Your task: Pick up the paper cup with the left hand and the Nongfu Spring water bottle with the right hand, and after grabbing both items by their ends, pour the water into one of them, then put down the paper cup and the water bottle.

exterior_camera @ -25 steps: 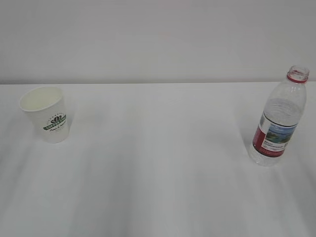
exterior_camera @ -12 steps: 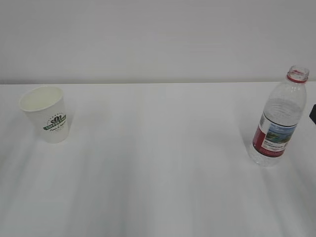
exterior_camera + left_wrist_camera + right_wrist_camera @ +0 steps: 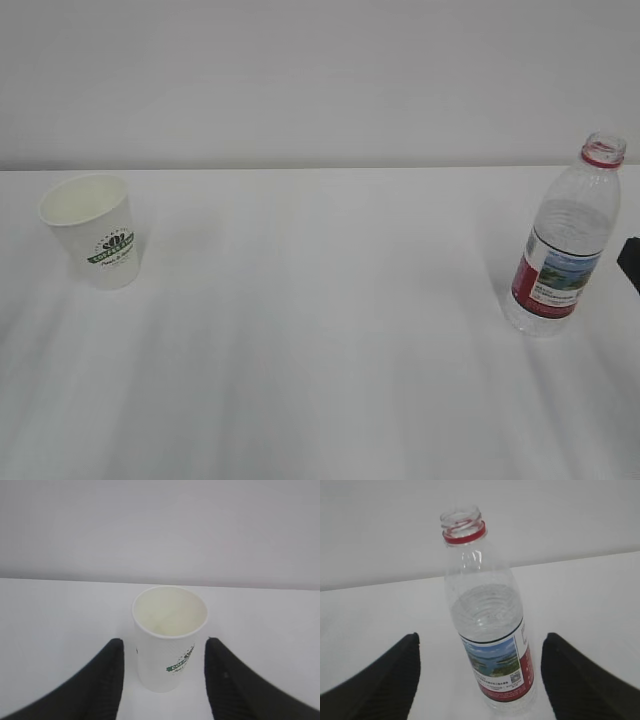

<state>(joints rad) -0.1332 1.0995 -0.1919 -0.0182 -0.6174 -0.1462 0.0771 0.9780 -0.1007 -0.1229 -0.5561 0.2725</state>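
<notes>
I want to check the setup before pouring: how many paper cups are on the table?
1. The paper cup stands upright at the left of the table, far from the water bottle at the right. Nothing seems hidden.

A plain white worktop (image 3: 320,330) fills the lower part of the exterior view and meets a pale wall along a straight back edge. Two things stand directly on it, well apart. At the left, the paper cup (image 3: 92,232) stands upright with its open mouth up and its green round logo facing the camera. At the right, the Nongfu Spring water bottle (image 3: 562,245) stands upright, uncapped, with a red neck ring and a red-and-white label bearing a landscape picture. The water (image 3: 487,612) inside reaches the ribbed shoulder above the label. Soft grey shadows streak the surface between them.
</notes>
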